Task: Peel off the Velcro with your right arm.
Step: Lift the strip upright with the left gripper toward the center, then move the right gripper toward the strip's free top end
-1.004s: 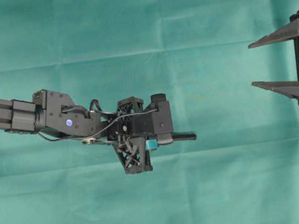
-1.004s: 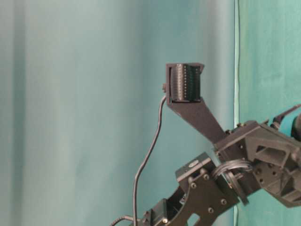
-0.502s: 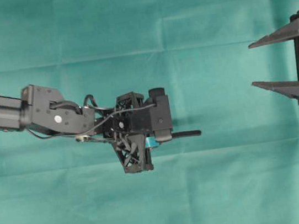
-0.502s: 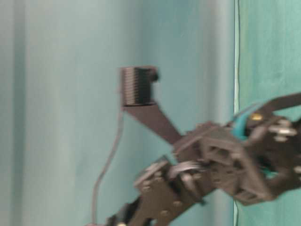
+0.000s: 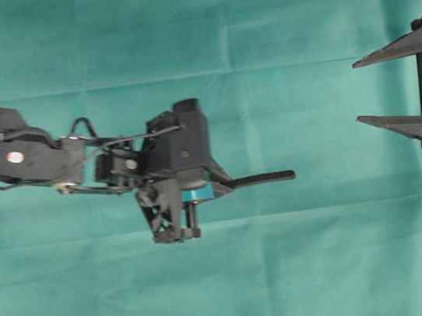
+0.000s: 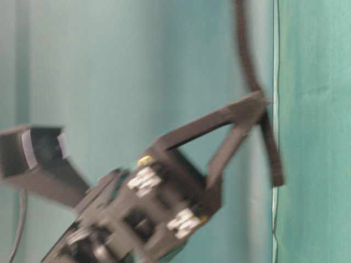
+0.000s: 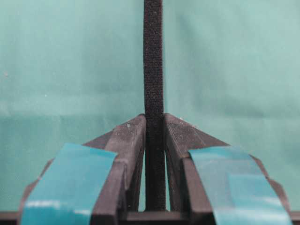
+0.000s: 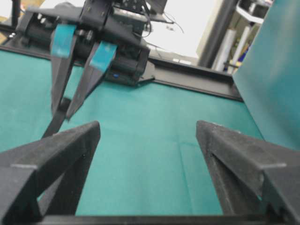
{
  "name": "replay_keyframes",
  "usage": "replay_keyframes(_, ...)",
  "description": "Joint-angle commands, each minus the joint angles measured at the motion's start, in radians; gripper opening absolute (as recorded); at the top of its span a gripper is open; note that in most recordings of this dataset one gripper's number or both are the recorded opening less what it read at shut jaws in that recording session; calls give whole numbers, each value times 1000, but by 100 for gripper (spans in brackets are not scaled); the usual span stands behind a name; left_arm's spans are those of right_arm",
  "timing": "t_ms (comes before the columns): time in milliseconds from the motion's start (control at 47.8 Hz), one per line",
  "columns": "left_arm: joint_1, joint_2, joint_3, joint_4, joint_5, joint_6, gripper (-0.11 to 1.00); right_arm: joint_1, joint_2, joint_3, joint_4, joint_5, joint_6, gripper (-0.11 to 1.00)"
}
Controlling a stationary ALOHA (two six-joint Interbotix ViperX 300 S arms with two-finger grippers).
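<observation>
In the left wrist view, the left pincer (image 7: 153, 140) clamps its teal-taped fingers (image 7: 70, 183) on the Velcro (image 7: 153, 61), a black strip sticking straight out past the tips above the green bench (image 5: 290, 272). Well apart across the cloth, the right pincer (image 5: 399, 89) stands wide, holding nothing.

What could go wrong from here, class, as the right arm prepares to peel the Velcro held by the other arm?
1. The left pincer clamps the thin Velcro only between its tips, so a pull might slide the strip out instead of peeling it.
2. The strip is narrow, and the right pincer stands wide open and well apart from it, so it could close beside it.
</observation>
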Motion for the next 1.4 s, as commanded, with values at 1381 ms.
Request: replay_keyframes(1381, 110, -311, 281, -9, -377, -308, 10, -8, 565, -314, -29, -242, -509, 62)
